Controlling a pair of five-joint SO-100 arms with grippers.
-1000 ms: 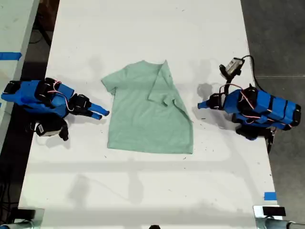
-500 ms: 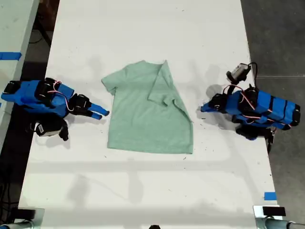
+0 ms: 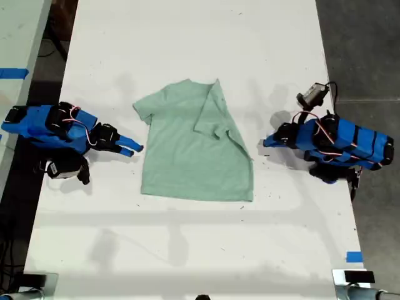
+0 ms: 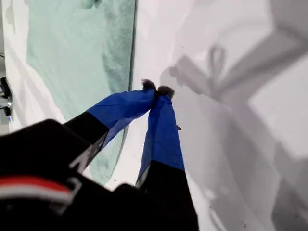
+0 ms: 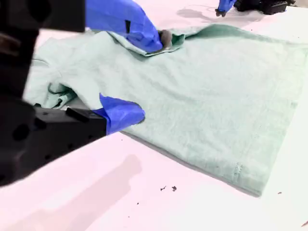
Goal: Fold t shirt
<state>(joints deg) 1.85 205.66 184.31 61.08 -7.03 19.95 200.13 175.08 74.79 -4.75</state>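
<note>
White table (image 3: pixel 187 37) carries the t shirt (image 3: pixel 187 162) flat between both arms, its long axis running between them crosswise; my second gripper (image 3: pixel 136 149), jaws parted, waits just beside its unfolded side, while my first gripper (image 3: pixel 267 141), pinched together and empty, stands farther off.

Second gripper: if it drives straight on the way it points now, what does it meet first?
My second gripper, fingers open, would most likely meet the near side edge of the pale mint-green cotton t-shirt first; it lies directly ahead.
</note>
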